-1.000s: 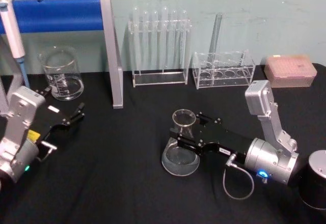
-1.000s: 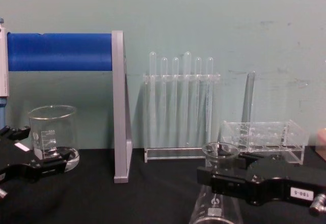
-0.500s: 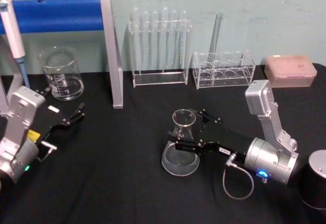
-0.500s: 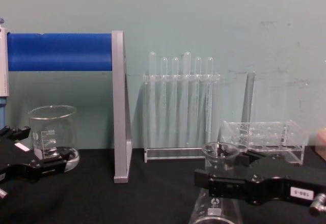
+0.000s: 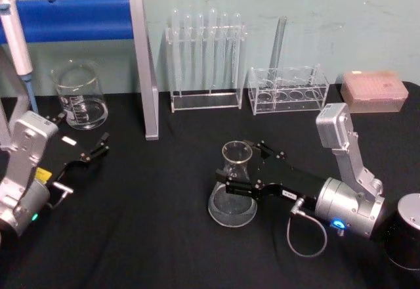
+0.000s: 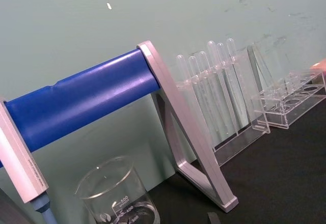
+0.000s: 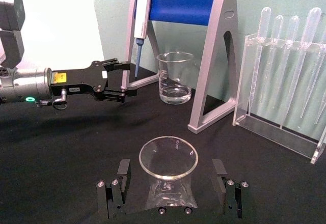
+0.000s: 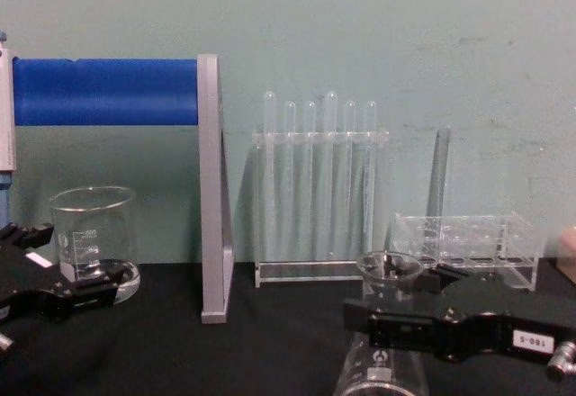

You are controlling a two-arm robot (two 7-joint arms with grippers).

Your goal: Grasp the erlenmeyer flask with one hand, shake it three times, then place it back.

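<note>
On the black table [image 5: 164,236], toward the back: a blue-barred stand [image 5: 72,18], a tall rack of tubes [image 5: 205,66], a low clear rack [image 5: 289,90] and a beaker [image 5: 80,97], all well apart from the work. Nearer the front, right of centre: the right gripper [image 5: 241,167], reaching in from the right and set around the flask [image 5: 231,207] at neck height. Released, not clenched: in the right wrist view, one finger on either side of the glass [image 7: 168,158], with dark gaps between the pads [image 7: 114,193] and the neck. Flask standing on its wide base on the cloth, upright, long axis vertical, open mouth pointing straight up. Cannot tell from this alone whether a grasp or a pull-back is due. For a grasp: close evenly on the neck just under the flared rim, keeping it centred so neither pad pushes the glass sideways first; squeeze gently, since smooth glass can slip or tip; lift straight up before shaking, and keep the mouth upward. For a pull-back: draw away along the arm's own line, fingers wide, without clipping the rim. Left gripper [image 5: 92,152] parked far to the left near the beaker, fingers apart and holding nothing.
</note>
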